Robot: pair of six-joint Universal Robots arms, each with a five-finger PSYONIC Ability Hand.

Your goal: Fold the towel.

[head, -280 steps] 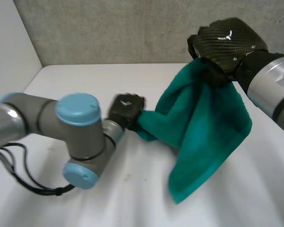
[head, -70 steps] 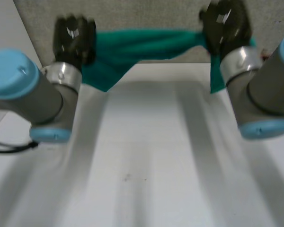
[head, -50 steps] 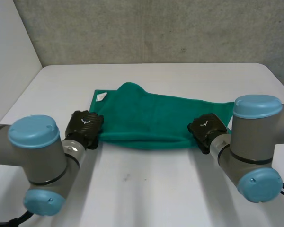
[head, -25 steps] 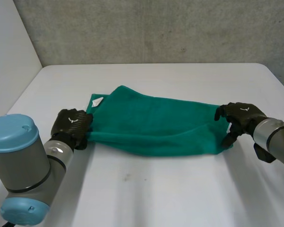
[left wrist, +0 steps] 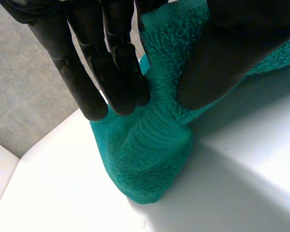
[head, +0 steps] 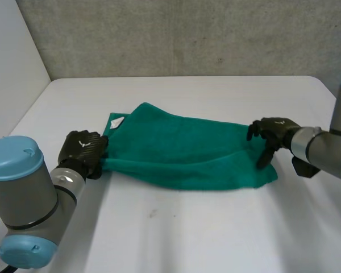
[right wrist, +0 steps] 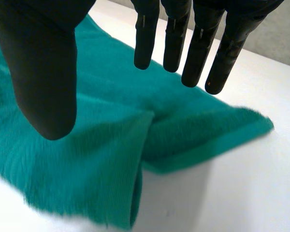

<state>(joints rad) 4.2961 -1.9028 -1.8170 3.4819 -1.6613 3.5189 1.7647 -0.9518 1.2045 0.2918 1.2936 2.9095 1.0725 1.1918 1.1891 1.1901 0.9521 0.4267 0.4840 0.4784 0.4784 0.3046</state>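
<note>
A green towel (head: 184,151) lies folded on the white table (head: 176,239), with a white label (head: 117,120) at its far left corner. My left hand (head: 83,152) is at the towel's left end, and in the left wrist view the fingers (left wrist: 113,67) and thumb pinch the towel (left wrist: 159,140) there. My right hand (head: 271,133) hovers over the towel's right end, fingers spread. In the right wrist view the fingers (right wrist: 183,36) and thumb stand apart above the towel (right wrist: 101,145), holding nothing.
A grey wall (head: 187,34) runs behind the table's far edge. A white panel (head: 11,74) stands at the left. Bare table lies in front of the towel and beyond it.
The towel was lifted, spread in the air and laid down folded. In the last second the right hand let go of the right end. The left hand kept its pinch.
</note>
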